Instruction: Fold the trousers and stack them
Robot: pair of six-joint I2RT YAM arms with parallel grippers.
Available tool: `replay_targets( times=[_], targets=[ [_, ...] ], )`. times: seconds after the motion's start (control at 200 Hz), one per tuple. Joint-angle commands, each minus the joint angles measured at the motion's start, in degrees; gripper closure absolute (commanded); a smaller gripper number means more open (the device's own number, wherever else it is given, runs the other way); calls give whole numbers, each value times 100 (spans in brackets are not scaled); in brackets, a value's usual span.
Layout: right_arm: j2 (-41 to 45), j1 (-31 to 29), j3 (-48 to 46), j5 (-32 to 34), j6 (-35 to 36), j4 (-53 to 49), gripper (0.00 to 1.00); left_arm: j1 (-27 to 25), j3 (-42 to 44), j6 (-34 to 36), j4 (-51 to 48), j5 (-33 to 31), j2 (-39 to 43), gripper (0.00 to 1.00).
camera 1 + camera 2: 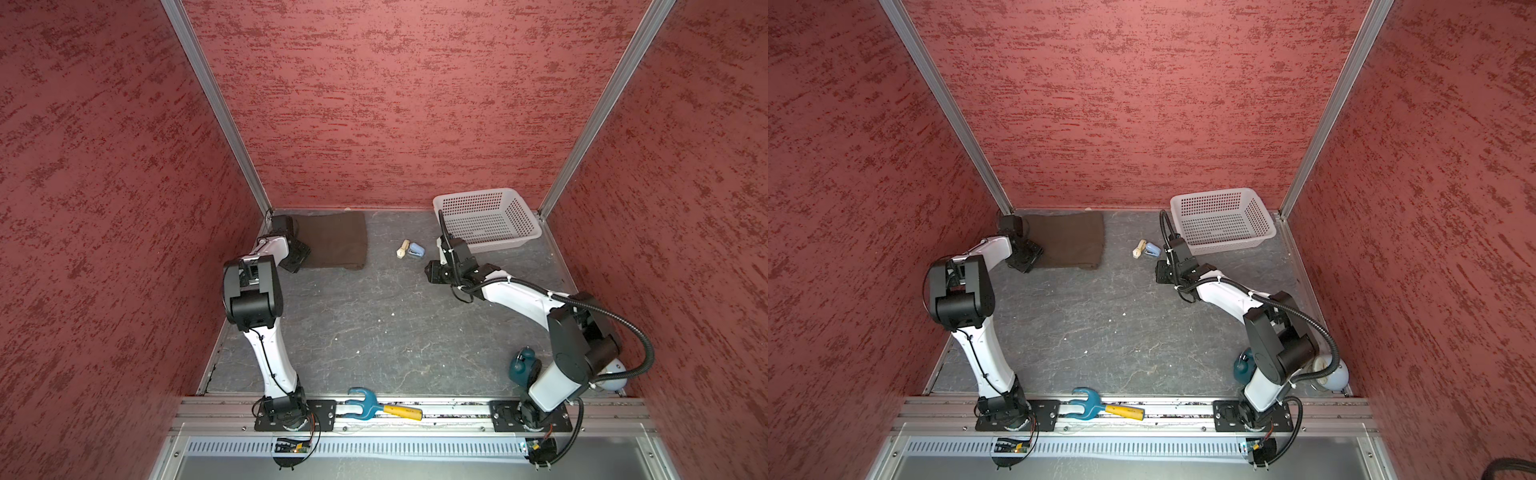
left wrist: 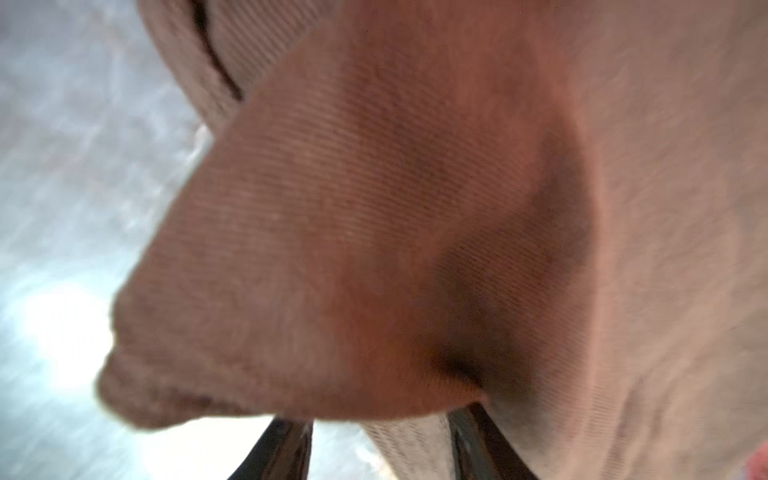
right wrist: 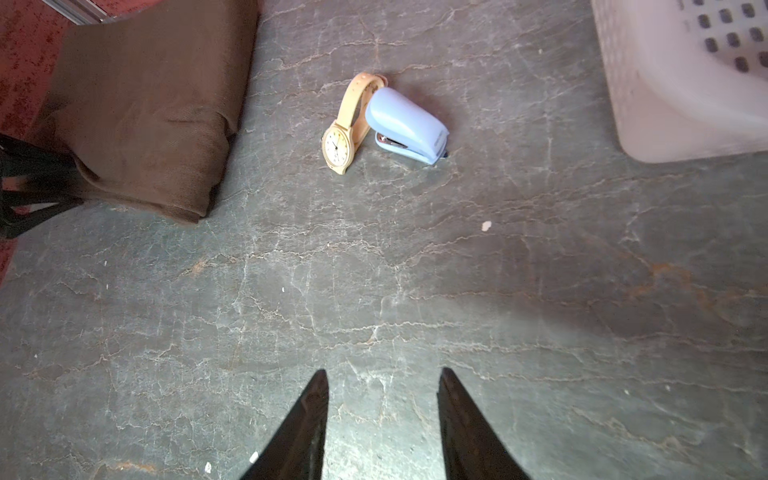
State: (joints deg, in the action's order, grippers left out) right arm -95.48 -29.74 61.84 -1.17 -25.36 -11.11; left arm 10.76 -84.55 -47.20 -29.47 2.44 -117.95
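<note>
Olive-brown cloth first: in both top views the dark, soft trousers (image 1: 332,241) (image 1: 1069,241) lay folded into a flat rectangle at the far left corner of the grey, veined stone-look table (image 1: 374,324), close against the red textured back wall (image 1: 395,124). The left gripper (image 1: 296,257) (image 1: 1026,254) sat right at the bundle's left edge. The right gripper (image 1: 432,274) (image 1: 1160,272) hovered over bare table, well apart from the cloth. Between them lay a cream wristwatch (image 1: 402,249) touching a pale blue stapler (image 1: 417,250), and the white perforated plastic basket (image 1: 498,245) stood at the far right corner. Over to the left wrist view: the trousers (image 2: 374,208) filled nearly everything, a blurred, bunched corner just ahead of the two black fingers (image 2: 274,453). The jaws stood partly apart with cloth across the gap, and whether they pinched it could not be told. Then the right wrist view: the right gripper (image 3: 383,370) had its jaws moderately parted and held nothing, only table showing between them. Ahead lay the wristwatch (image 3: 337,145) against the stapler (image 3: 407,124), with the folded trousers (image 3: 145,116) on one side and the basket (image 3: 665,104) on the other.
</note>
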Motion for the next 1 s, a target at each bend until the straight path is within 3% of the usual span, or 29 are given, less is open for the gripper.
replay_targets(
  times=[0.0,0.14,0.296,0.566,0.806,0.992],
  targets=[
    [8,81,153,185,127,-192,56,92,-166,-112,461,57,-131,47],
    [161,169,69,303,189,-257,56,66,-37,-162,658,176,-50,47],
    [492,279,-76,451,292,-287,56,-166,637,-184,942,174,597,47],
    [1030,421,-417,521,357,-103,55,-1070,1590,-215,971,-2,1571,45],
    [1345,484,-697,544,235,26,54,-1526,1102,-235,848,-4,882,45],
    [1507,511,-853,649,223,44,54,-1575,593,-310,823,36,218,50]
  ],
)
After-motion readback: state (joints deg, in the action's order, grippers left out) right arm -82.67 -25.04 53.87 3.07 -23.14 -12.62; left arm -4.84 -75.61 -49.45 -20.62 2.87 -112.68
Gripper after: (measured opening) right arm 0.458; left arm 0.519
